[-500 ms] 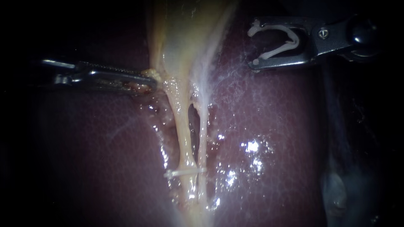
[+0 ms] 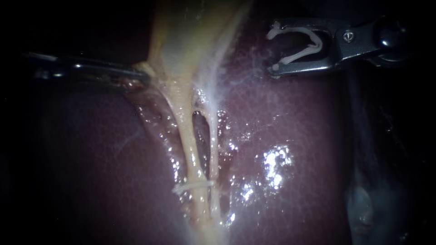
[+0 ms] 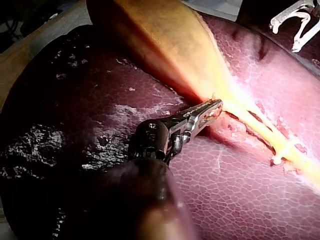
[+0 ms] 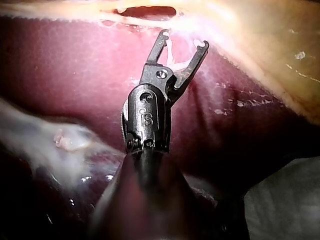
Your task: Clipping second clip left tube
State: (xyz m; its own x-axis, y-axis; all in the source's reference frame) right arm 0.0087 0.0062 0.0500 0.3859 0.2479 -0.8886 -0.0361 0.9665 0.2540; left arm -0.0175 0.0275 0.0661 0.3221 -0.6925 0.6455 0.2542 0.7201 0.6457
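Note:
Two pale tubes run down from the gallbladder: the thicker left tube and the thin right tube. A white clip lies across them low down; the left wrist view also shows this clip. My left instrument is shut on the gallbladder's edge where it narrows, and its jaws lie together in its own view. My right instrument hangs apart from the tubes at the upper right. Its jaws stand wide, holding an open white clip between them, which also shows in the right wrist view.
Dark red liver lies under and around the tubes, wet and glinting right of them. A slit-like gap separates the two tubes. Pale filmy tissue spreads from the gallbladder toward the right instrument.
My left instrument has drawn the gallbladder's edge left and slightly up. The tubes now slant and stretch more. The right instrument with its clip has stayed in place.

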